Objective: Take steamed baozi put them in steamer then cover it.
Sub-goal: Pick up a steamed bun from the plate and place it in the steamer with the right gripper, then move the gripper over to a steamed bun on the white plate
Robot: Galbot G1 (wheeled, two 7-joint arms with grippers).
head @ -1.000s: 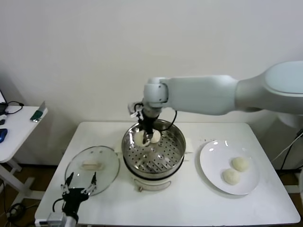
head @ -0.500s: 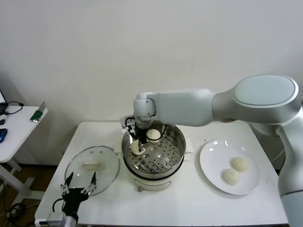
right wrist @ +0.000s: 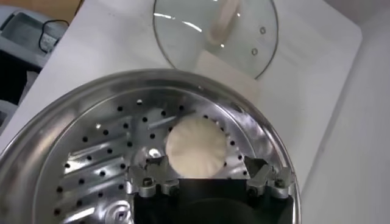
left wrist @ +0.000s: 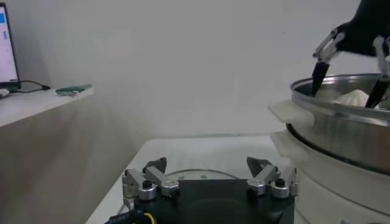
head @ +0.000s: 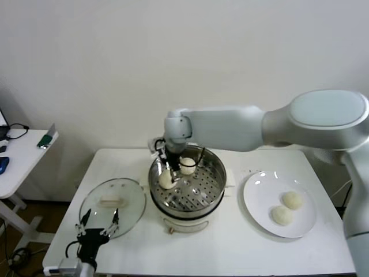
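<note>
The steel steamer [head: 214, 186] stands mid-table on its cream base. Two baozi lie in it: one at the left side [head: 166, 180], one at the back [head: 187, 166]. My right gripper [head: 171, 165] hangs just above the left bun, open; in the right wrist view that bun [right wrist: 196, 146] lies on the perforated bottom between the spread fingers of the gripper [right wrist: 206, 165]. Two more baozi [head: 292, 199] [head: 281, 215] lie on the white plate [head: 256, 193]. The glass cover [head: 112, 200] lies on the table left of the steamer. My left gripper [head: 97, 222] is open and parked at the front left.
The left wrist view shows the left gripper [left wrist: 206, 164], the steamer wall [left wrist: 347, 131] and the right gripper's fingers [left wrist: 320, 67] above it. A side table [head: 17, 153] with small items stands far left. The wall is close behind the table.
My right gripper carried a bun from the back of the basket to its left side, set it on the bottom and opened. The left arm has not moved.
</note>
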